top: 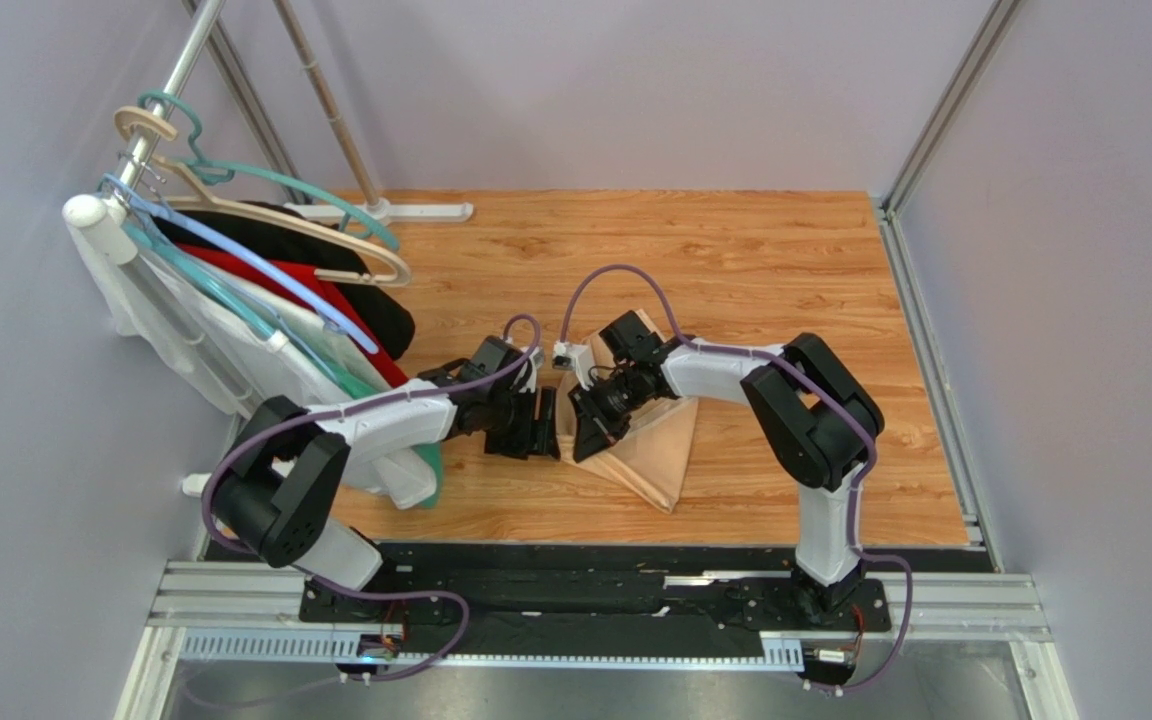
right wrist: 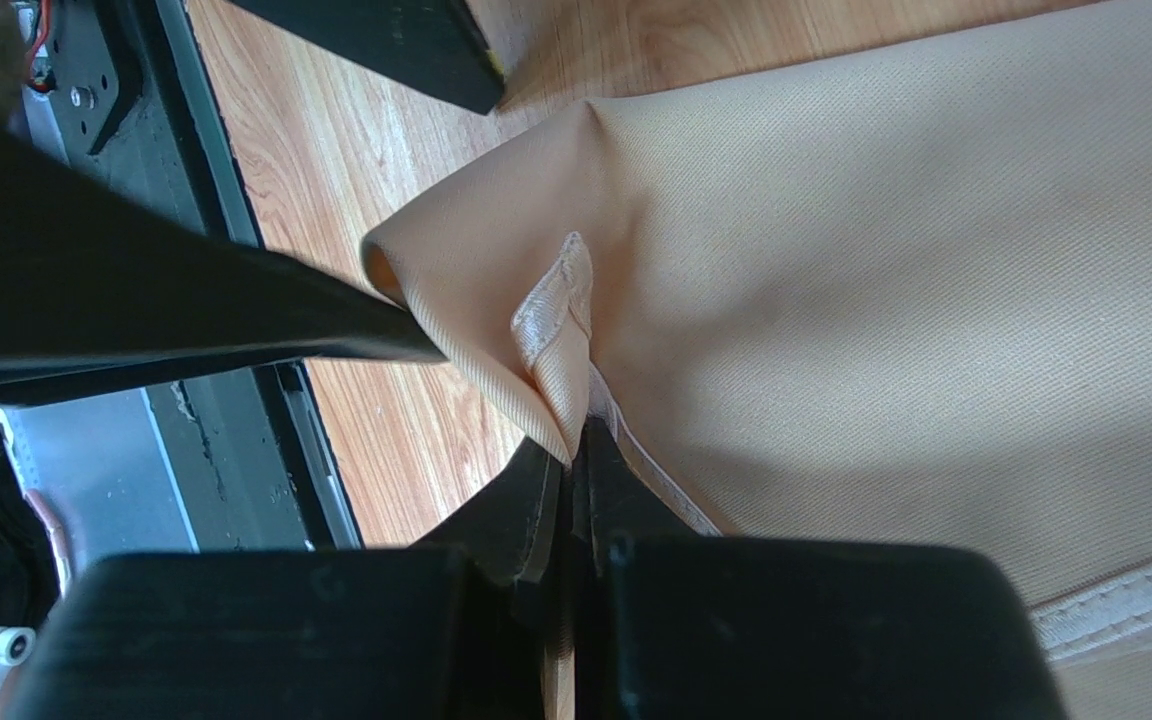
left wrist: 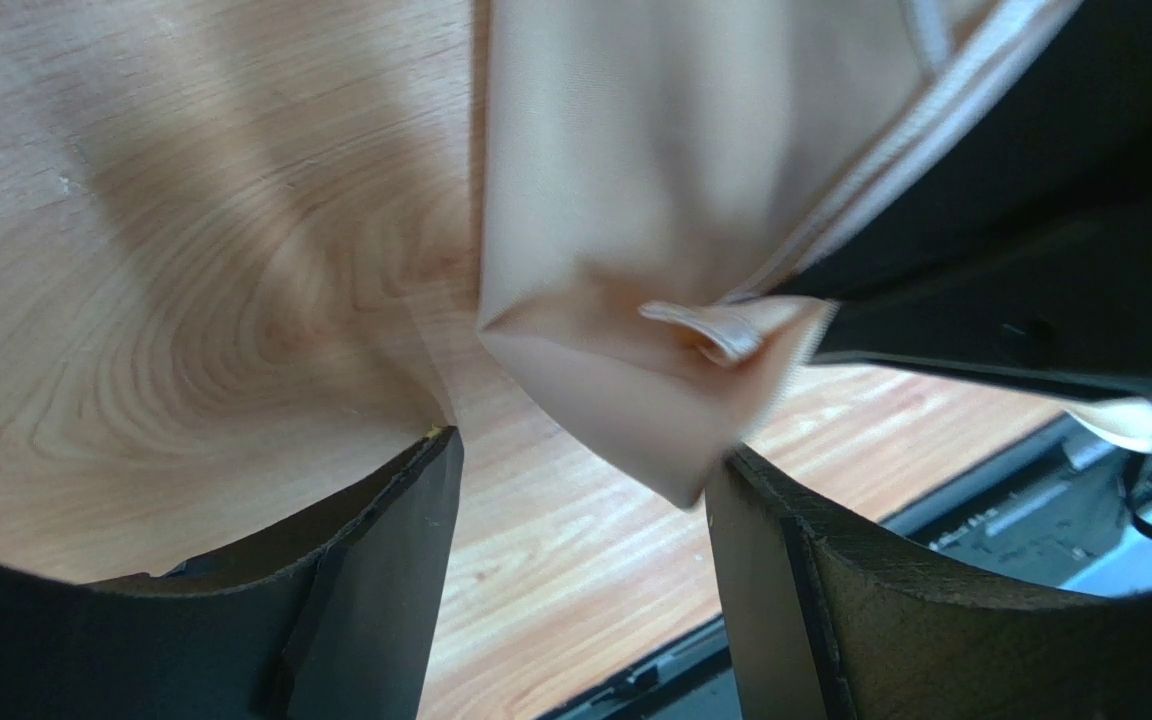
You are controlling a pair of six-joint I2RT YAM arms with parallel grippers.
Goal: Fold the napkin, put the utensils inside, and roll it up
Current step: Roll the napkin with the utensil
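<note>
Two arms meet nose to nose at the middle of the wooden table (top: 778, 255), right over the napkin (top: 654, 450). It lies folded in a pale peach wedge just beside the right arm's wrist, and its near corner is lifted off the wood. The right gripper (right wrist: 575, 483) has its jaws pressed tight together on the cloth, pinching the stitched hem where the fabric bunches into a small peak. From that pinch the rest of the napkin spreads away smooth and flat. The left gripper (left wrist: 582, 585) stands wide, with a dark finger on either side. The lifted corner hangs between and just ahead of them, its tip close to one finger, though I cannot tell if it touches. Off to the left, clothes on hangers (top: 282, 285) crowd a rack at the table's edge.
</note>
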